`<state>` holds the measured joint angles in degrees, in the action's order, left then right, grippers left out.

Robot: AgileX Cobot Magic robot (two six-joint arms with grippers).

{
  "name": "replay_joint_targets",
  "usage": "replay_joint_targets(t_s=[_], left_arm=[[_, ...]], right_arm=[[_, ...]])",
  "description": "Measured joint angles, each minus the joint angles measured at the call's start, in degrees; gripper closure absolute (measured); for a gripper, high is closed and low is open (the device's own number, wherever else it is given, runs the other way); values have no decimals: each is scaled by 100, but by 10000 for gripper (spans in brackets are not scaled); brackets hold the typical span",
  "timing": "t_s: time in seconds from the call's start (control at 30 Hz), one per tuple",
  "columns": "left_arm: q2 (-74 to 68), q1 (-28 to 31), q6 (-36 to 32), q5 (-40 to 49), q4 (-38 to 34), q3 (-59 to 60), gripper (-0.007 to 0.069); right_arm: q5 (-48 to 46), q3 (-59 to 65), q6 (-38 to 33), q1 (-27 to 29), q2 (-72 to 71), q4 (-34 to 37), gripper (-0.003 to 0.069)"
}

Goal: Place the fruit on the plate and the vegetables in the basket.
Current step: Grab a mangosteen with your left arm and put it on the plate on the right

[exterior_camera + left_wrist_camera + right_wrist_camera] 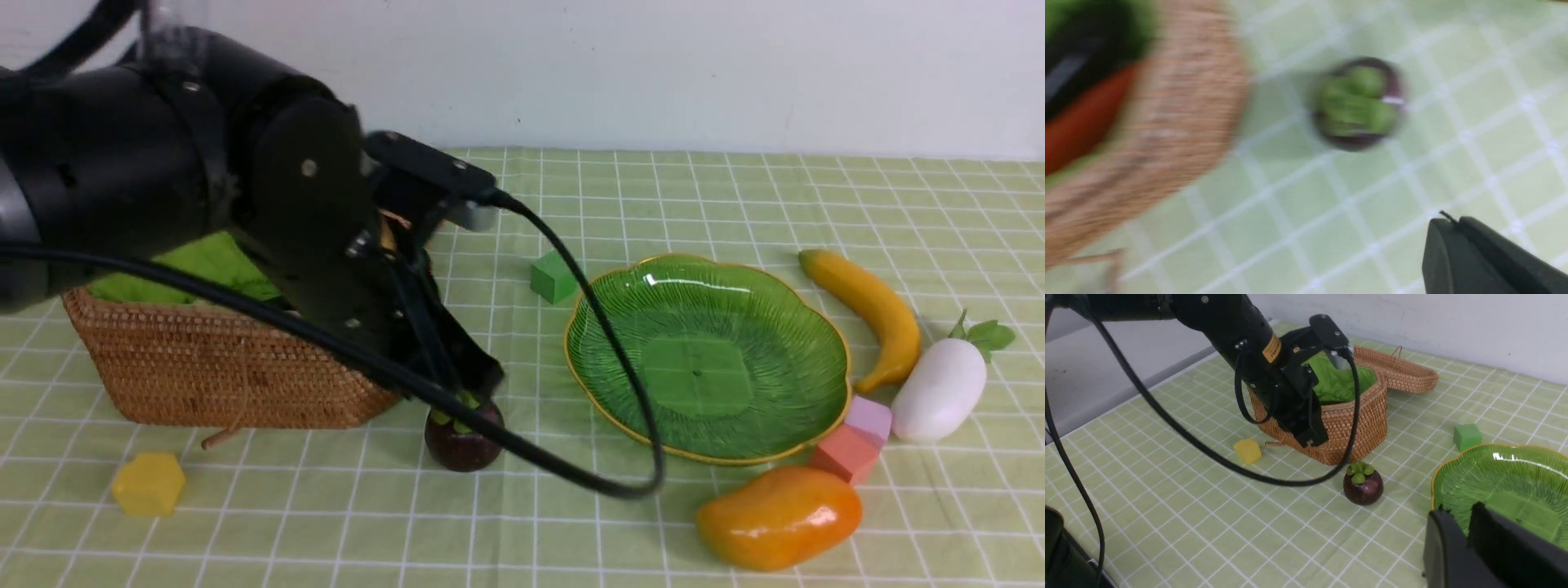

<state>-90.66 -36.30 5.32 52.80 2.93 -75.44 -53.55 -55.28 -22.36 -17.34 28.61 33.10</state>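
Note:
The dark purple mangosteen [463, 441] with a green cap stands on the cloth in front of the wicker basket [212, 367]. My left gripper [480, 382] hangs just above it, shut and empty. The blurred left wrist view shows the mangosteen [1357, 104], the shut gripper [1447, 222], and inside the basket [1167, 134] an orange-red carrot [1081, 122] and a dark eggplant [1069, 69]. The green plate [706, 359] holds nothing. The banana [865, 306], white radish [939, 390] and mango [780, 516] lie round it. My right gripper [1457, 512] is partly open and empty beside the plate [1502, 486].
A green block [553, 278] sits left of the plate, a yellow block [148, 483] before the basket, and pink [870, 418] and salmon [845, 454] blocks at the plate's right edge. The basket lid [1396, 369] lies open behind. The left arm's cable [571, 482] droops above the cloth.

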Motion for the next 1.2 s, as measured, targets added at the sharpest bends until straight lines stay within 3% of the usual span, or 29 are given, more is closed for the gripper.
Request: replay_joint_targets(t_s=[0.13,0.4,0.57,0.8,1.2], left_arm=[[-300,-329,57,-109,-17,0,560],[-1064,-350,504,-989,863,-90,157],[-1442,-350,1238,-1466,1729,-118,20],[-1868,-345,2055,-1540,2582,-118,17],[-2302,-345,2151,-1655,2785,-172,43]], right_arm=[[-100,0,0,0,0,0,560],[-124,0,0,0,0,0,552],[-161,0,0,0,0,0,549],[-340,0,0,0,0,0,549],[-355,0,0,0,0,0,541]])
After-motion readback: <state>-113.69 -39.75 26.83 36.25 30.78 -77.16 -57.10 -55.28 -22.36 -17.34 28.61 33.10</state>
